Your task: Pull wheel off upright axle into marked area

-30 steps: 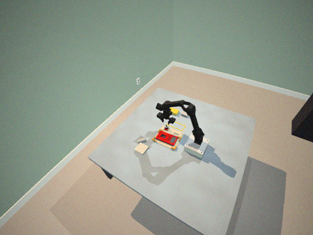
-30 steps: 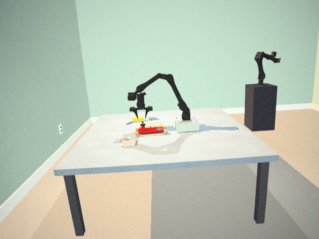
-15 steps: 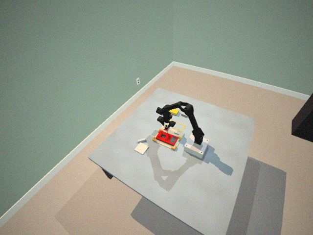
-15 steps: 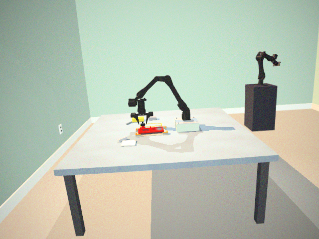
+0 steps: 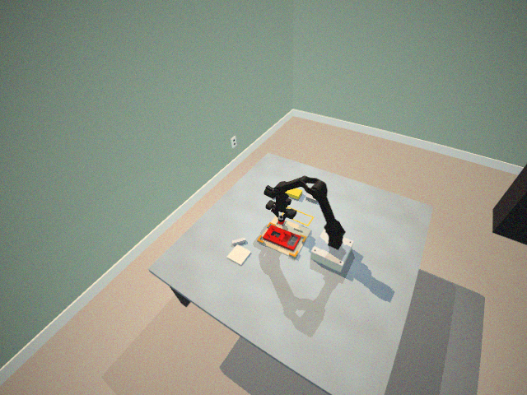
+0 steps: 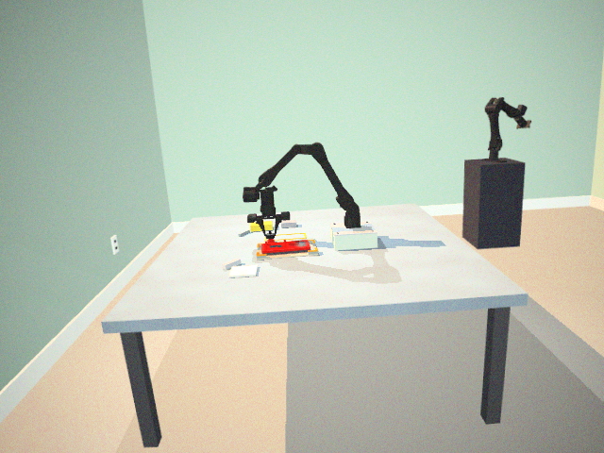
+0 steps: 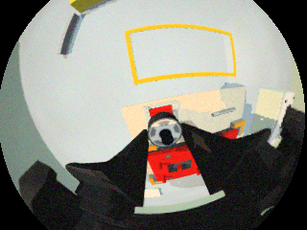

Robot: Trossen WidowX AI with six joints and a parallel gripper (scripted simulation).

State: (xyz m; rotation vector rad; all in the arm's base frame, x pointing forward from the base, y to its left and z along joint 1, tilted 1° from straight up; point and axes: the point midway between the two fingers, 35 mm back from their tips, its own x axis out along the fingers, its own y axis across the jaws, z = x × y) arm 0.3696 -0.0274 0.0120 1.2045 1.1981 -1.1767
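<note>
The wheel (image 5: 281, 220) (image 7: 154, 135) is dark with a grey hub face, and the black axle end shows in its centre in the wrist view. It is over a small red mount on the cream board (image 5: 305, 231) (image 7: 232, 100). My gripper (image 5: 281, 217) (image 6: 269, 237) (image 7: 164, 129) points down and is shut on the wheel, a fingertip on either side. The wheel looks upright on its axle; whether it is raised at all I cannot tell. The marked area (image 5: 313, 218) (image 6: 306, 236) (image 7: 131, 57) is a yellow outline on the table, just beyond the board.
A red block (image 5: 282, 239) (image 6: 288, 246) with orange corners around it is right beside the wheel. A yellow block (image 5: 294, 193) (image 6: 265, 226) and grey bars lie beyond the outline. A cream tile (image 5: 239, 255) (image 6: 243, 271) and a small bar (image 5: 239, 241) lie on the other side.
</note>
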